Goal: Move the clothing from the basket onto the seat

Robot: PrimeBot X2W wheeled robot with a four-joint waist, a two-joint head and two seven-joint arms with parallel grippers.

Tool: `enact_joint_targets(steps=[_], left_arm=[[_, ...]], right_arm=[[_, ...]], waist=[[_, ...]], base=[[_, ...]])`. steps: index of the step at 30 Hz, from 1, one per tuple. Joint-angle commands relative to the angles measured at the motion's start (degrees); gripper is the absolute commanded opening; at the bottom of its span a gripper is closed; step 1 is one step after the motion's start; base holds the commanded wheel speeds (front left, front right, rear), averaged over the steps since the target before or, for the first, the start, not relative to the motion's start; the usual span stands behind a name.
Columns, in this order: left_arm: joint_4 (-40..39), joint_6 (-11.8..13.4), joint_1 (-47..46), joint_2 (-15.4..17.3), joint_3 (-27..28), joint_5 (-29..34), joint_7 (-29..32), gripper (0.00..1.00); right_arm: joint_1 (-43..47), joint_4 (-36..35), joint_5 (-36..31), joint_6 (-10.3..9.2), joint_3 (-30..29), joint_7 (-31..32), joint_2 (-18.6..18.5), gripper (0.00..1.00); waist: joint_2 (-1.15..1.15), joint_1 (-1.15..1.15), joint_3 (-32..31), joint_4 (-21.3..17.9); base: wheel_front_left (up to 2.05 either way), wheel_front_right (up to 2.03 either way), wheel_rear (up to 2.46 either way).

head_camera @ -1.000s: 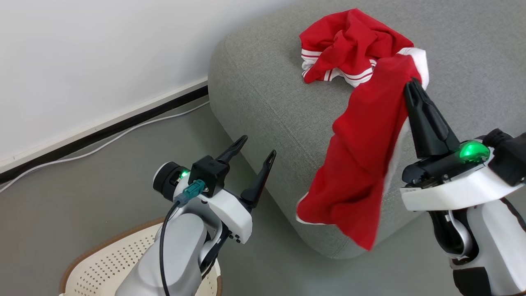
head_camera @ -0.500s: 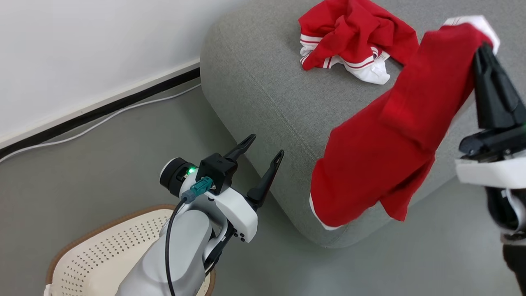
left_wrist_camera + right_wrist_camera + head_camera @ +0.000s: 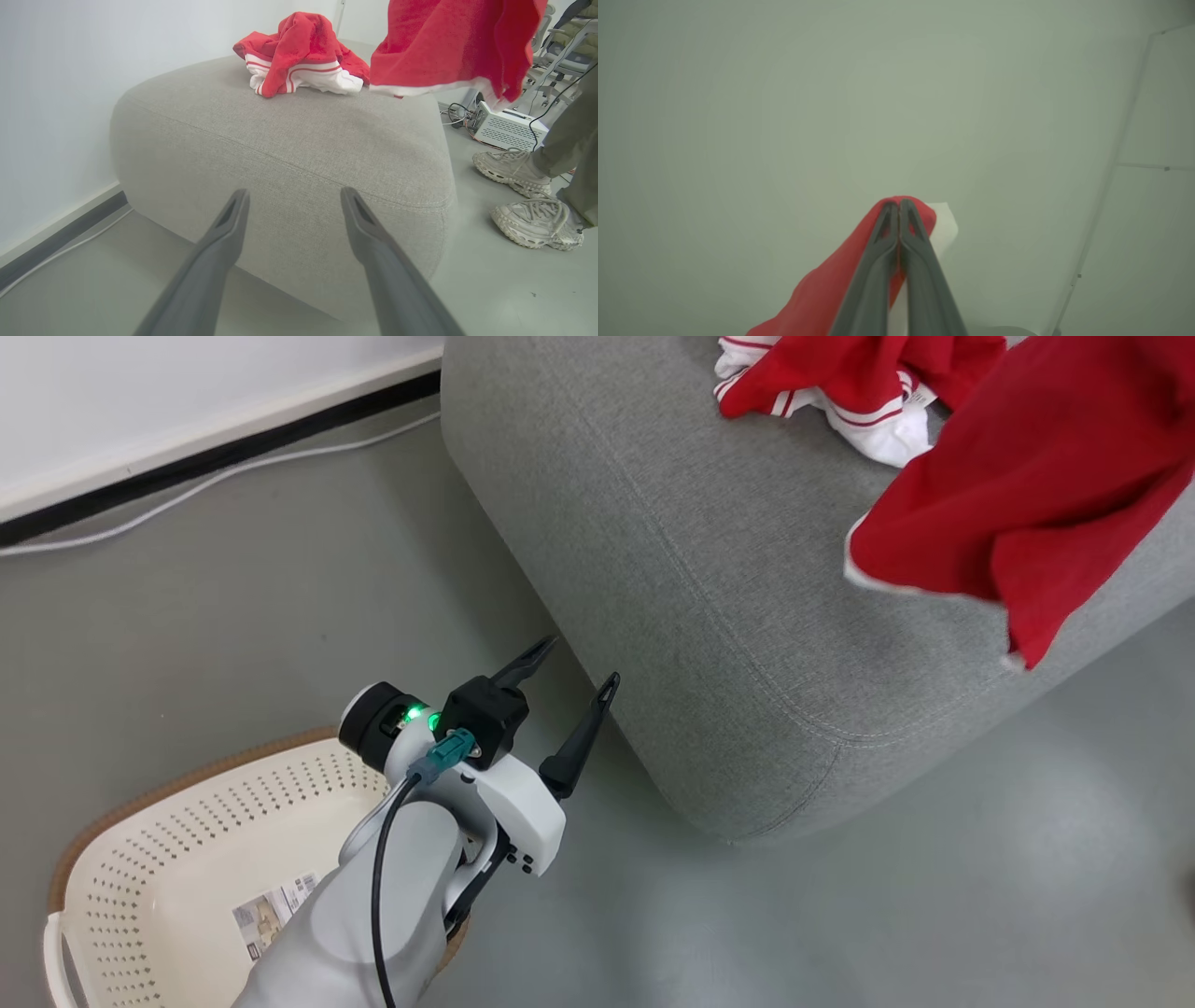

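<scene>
One red garment [image 3: 1036, 495] with white edging hangs in the air over the grey seat [image 3: 709, 579], its lower hem clear of the cushion. In the right wrist view my right gripper [image 3: 899, 205] is shut on a fold of that clothing [image 3: 859, 266], pointing up at a pale wall. A second red garment [image 3: 840, 378] with white striped trim lies crumpled on the seat's top, also seen as a heap [image 3: 299, 53] in the left wrist view. My left gripper [image 3: 571, 663] stands open and empty beside the seat's front corner, above the cream basket [image 3: 140, 859].
A paper label [image 3: 271, 915] lies on the basket's bottom. A white cable [image 3: 215, 481] runs along the black skirting at the wall. In the left wrist view a person's shoes [image 3: 528, 196] stand right of the seat, near a white box [image 3: 507, 128] with wires.
The right gripper has lifted the red garment up and to the right, so it hangs higher over the seat. The head camera has tilted down, showing more of the basket. The left gripper stays open.
</scene>
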Motion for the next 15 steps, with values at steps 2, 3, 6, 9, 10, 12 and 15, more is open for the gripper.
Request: enact_joint_targets(steps=[2, 3, 6, 9, 10, 12, 15], left_arm=[[-0.8, -0.1, -2.9, 0.6, 1.1, 0.9, -0.3, 1.0], [-0.6, -0.2, -3.2, 0.7, 0.9, 1.2, -0.3, 1.0], [0.1, -0.2, -4.1, 1.0, -0.1, 1.9, -0.3, 1.0], [0.3, -0.3, -4.8, 1.3, -0.8, 2.3, -0.3, 1.0], [0.3, -0.3, -5.0, 1.4, -0.9, 2.4, -0.3, 1.0], [0.4, -0.3, -5.6, 1.8, -1.0, 2.7, -0.3, 1.0], [0.3, -0.3, -6.4, 2.1, -1.1, 2.9, -0.3, 1.0]], right_arm=[[-3.6, 1.3, -0.5, 0.17, -1.0, -0.3, -2.7, 0.0], [-5.1, 2.4, -0.8, 0.17, -1.3, -0.3, -3.3, 0.0], [-10.7, 7.8, -2.2, 0.17, -3.2, -0.3, -5.1, 0.0], [-14.8, 11.9, -3.4, 0.17, -4.8, -0.3, -6.8, 0.0], [-16.2, 13.2, -3.9, 0.17, -5.1, -0.3, -7.4, 0.0], [-19.1, 16.3, -5.0, 0.17, -6.4, -0.3, -8.6, 0.0], [-23.3, 20.3, -7.5, 0.17, -9.7, -0.3, -10.5, 0.0]], waist=[[0.0, 0.0, 3.3, 1.4], [0.0, 0.0, 4.2, 1.7], [0.0, 0.0, 7.1, 3.2], [0.0, 0.0, 9.0, 4.5], [0.0, 0.0, 9.6, 4.9], [0.0, 0.0, 10.8, 5.6], [0.0, 0.0, 12.7, 6.9]], base=[[0.0, 0.0, 0.0], [0.0, 0.0, 0.0], [0.0, 0.0, 0.0], [0.0, 0.0, 0.0], [0.0, 0.0, 0.0], [0.0, 0.0, 0.0], [0.0, 0.0, 0.0]])
